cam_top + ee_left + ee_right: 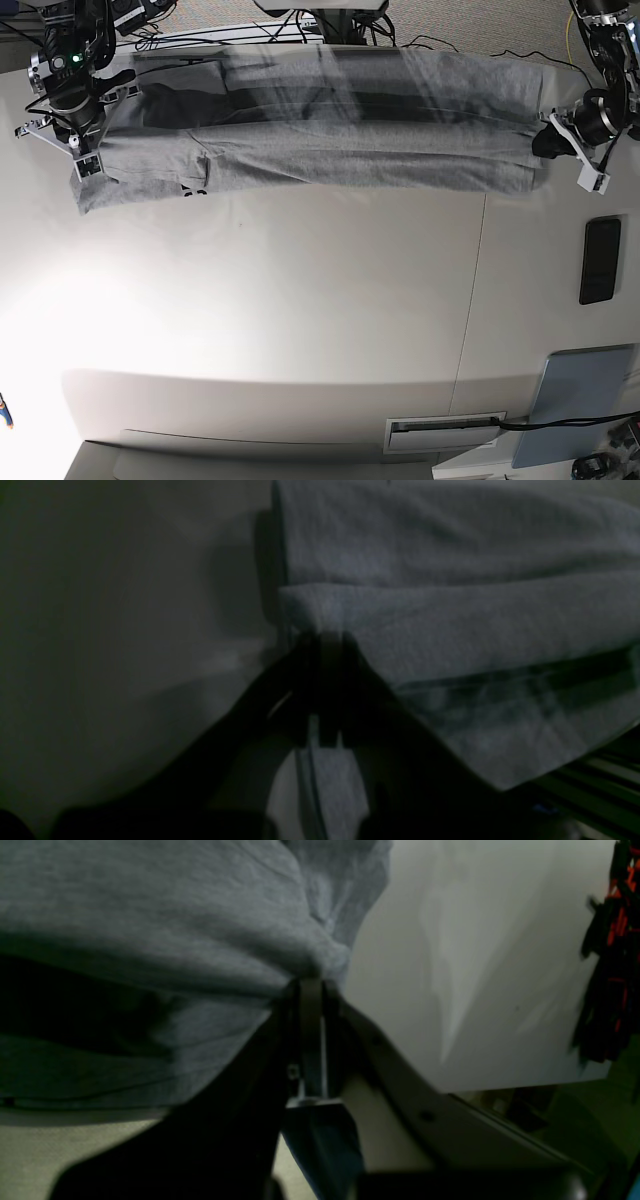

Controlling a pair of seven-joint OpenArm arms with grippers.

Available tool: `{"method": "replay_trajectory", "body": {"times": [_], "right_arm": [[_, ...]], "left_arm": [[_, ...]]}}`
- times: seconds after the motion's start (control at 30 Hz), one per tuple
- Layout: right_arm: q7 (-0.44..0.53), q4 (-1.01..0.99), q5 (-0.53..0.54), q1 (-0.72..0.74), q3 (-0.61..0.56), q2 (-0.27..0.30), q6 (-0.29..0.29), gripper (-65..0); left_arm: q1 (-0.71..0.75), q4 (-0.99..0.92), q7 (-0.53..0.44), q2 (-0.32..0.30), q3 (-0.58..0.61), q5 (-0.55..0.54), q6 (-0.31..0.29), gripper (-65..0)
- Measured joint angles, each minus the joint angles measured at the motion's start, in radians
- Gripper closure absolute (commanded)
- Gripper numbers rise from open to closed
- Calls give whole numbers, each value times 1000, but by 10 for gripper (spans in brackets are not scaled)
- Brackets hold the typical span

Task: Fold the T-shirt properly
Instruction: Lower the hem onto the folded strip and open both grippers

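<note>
Both claws clenched on T-shirt [330,150] ends: left claw [322,635], right claw [310,982]. Risk: uneven pull skews fold on worktop [300,330].

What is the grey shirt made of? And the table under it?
The T-shirt looks like soft knitted cotton, matte and speckled grey; it wrinkles and droops where the right gripper pinches it. The table looks hard and smooth, maybe laminate: light glares off its white top.

A white table [300,330] under bright glare, carpeted floor [470,20] behind.
</note>
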Motion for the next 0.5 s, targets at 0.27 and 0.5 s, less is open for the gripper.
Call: {"method": "replay_trajectory", "body": {"times": [0.27,0.5], "right_arm": [[-4,0,0,-39,0,0,0,0],[-8,0,5,-41,0,0,0,0]], "left_arm": [[0,0,6,0,0,0,0,0],[0,0,6,0,0,0,0,0]]}}
